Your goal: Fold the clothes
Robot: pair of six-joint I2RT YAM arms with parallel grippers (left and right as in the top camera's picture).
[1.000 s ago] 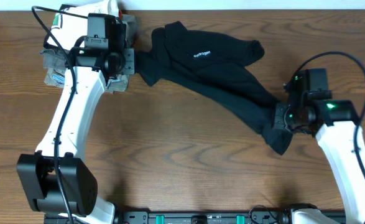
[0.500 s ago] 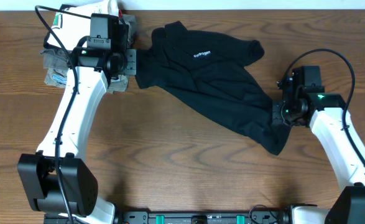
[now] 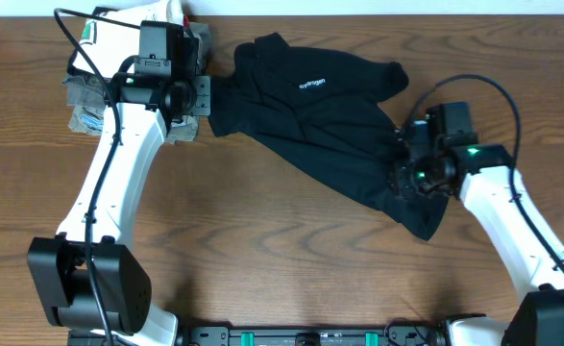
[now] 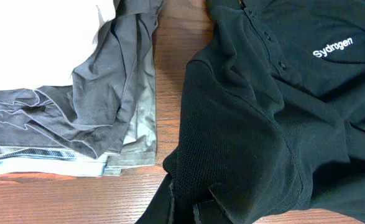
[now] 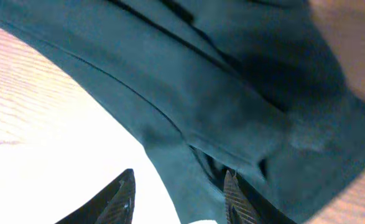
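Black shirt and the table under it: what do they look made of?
Black shirt: seemingly a soft knit, likely a sporty synthetic; a fine mesh texture shows on the sleeve, matte, draping in loose folds, with white embroidered or printed lettering. Table: wood or wood-look laminate, brown with visible grain, low sheen.

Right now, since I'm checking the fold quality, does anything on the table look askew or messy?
Yes. The black soft shirt with white lettering lies crumpled and diagonal, its lower end bunched at the right tool. Beside it, the folded stack of grey and white garments has a loose, rumpled grey layer under the white top one.
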